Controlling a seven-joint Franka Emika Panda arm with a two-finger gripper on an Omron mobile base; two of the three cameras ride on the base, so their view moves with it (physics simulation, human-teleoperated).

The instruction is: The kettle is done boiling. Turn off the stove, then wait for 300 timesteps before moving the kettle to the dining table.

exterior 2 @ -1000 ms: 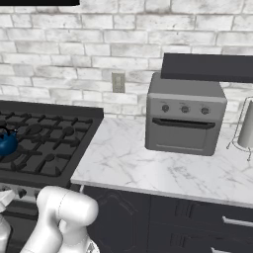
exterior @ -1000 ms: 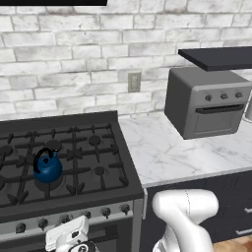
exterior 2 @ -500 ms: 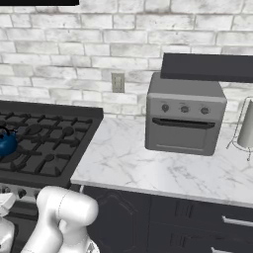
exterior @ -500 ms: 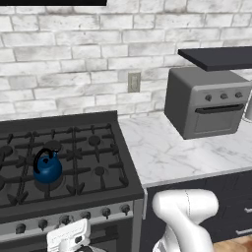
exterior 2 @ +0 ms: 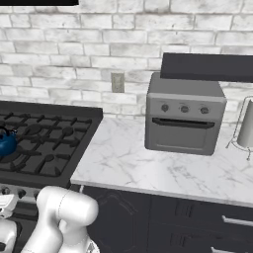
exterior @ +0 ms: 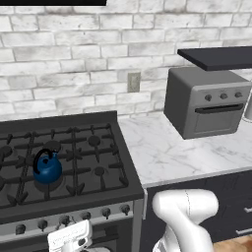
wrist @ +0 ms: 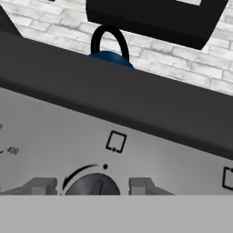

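Even flat light, sharp render

In your hand view the stove's (wrist: 113,104) black front edge hides the kettle (wrist: 111,57) — you see just its handle arch and a sliver of blue body. The knob (wrist: 93,184) is cut off along the bottom, and the fingertips (wrist: 43,186) beside it are gray stubs — whether they touch it you cannot tell. From the right base view, the kettle (exterior 2: 7,142) is clipped by the left edge.
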